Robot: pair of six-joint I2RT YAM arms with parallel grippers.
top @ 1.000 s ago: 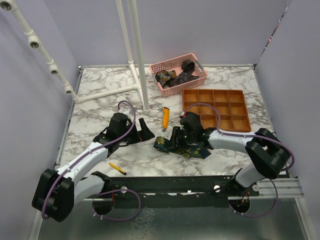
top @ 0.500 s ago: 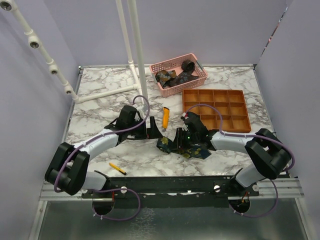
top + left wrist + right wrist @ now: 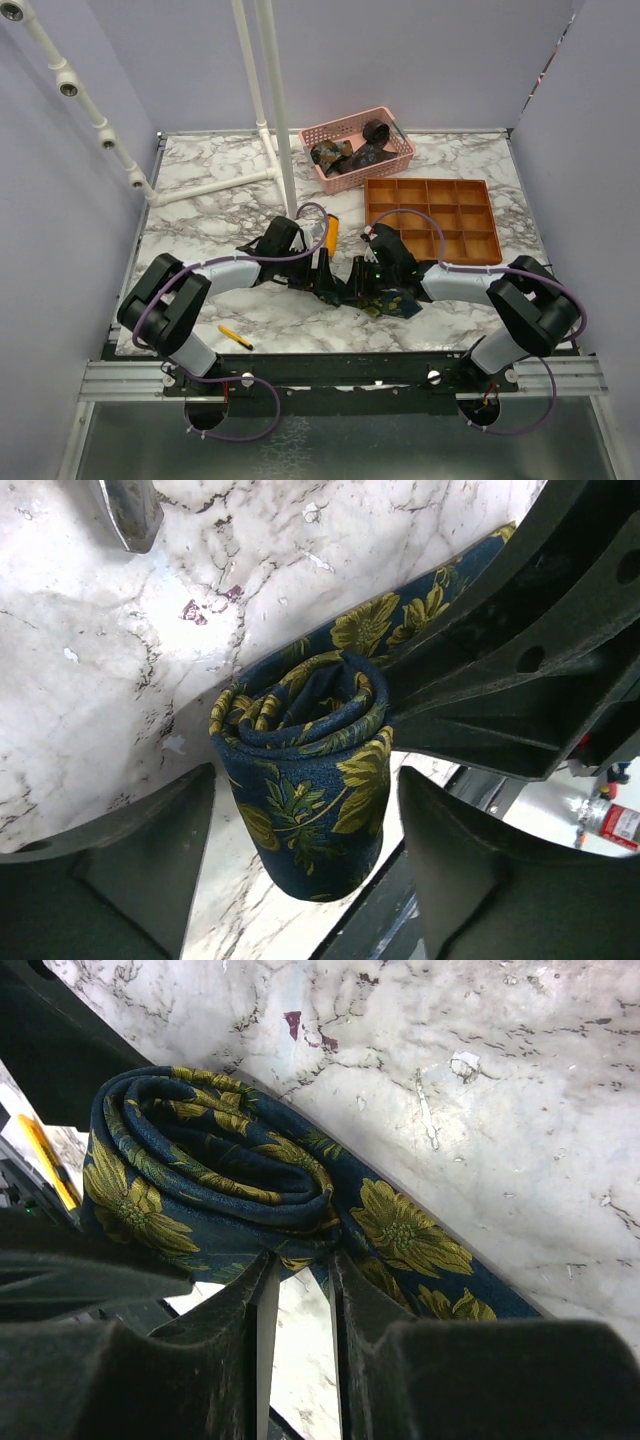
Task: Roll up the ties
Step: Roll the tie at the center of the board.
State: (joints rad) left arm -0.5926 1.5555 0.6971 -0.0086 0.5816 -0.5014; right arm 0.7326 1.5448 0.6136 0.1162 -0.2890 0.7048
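Navy cloth with yellow-green flowers lies at the middle of the marble counter (image 3: 200, 210). This is the tie (image 3: 390, 298), and both arms are stretched toward it. Its left end is wound into a coil (image 3: 305, 770), and the rest runs flat to the right, under the right arm.

The left gripper (image 3: 322, 276) reaches in from the left and stands around the coil. In the left wrist view we see one finger (image 3: 150, 870) on each side of the roll, just beside the cloth. A thin line of counter shows between the coil and the finger on the right of that view. So this gripper is spread and not clenched on the roll.

The right gripper (image 3: 358, 282) reaches in from the right. In the right wrist view its fingers (image 3: 220, 1360) are almost together, with only a narrow slit between them. Their tips meet the tie where the flat strip leaves the coil. We cannot tell if some cloth is pinched there or if the tips only touch it.

At the far side, a pink basket (image 3: 372, 168) holds more ties (image 3: 345, 155). An orange tray (image 3: 450, 220) with compartments lies just near of it, on the right. An orange-yellow knife (image 3: 331, 232) lies just far of the left gripper. A yellow pencil (image 3: 235, 337) lies near the near edge, on the left.
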